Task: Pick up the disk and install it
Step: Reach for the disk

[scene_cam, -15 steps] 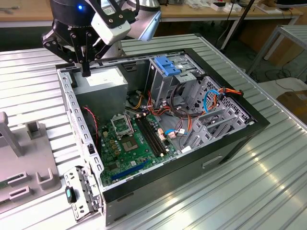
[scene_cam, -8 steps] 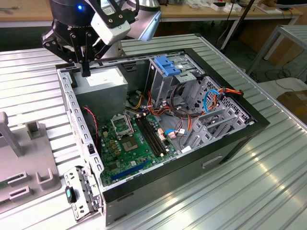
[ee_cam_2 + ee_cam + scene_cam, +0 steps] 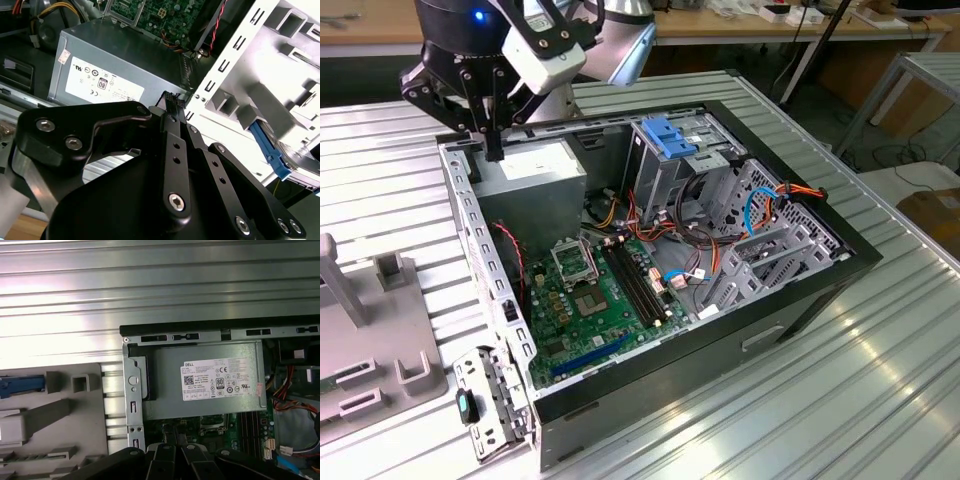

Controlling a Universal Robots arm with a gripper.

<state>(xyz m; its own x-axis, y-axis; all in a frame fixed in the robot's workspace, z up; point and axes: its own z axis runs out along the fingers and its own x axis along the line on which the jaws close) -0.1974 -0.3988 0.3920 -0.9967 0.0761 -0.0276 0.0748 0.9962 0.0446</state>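
Note:
The disk shows as a bright blue rail (image 3: 20, 384) at the edge of the grey fixture (image 3: 60, 410) beside the computer case. In the second wrist view the same blue rail (image 3: 267, 150) slants out of the pale fixture (image 3: 260, 75), with a bit of grey metal below it. My gripper (image 3: 493, 150) hangs over the case's back corner at the exterior view's left, just above the grey power supply (image 3: 535, 170). Its two black fingers (image 3: 170, 115) lie together, shut, with nothing between them. The disk lies apart from the gripper, outside the case wall.
The open black case (image 3: 800, 300) holds a green motherboard (image 3: 600, 300), loose cables and an upright metal drive cage with a blue top (image 3: 670, 135). The labelled power supply (image 3: 210, 380) sits under the gripper. Ribbed metal tabletop (image 3: 840, 400) surrounds the case. A hinged side bracket (image 3: 490, 400) sticks out in front.

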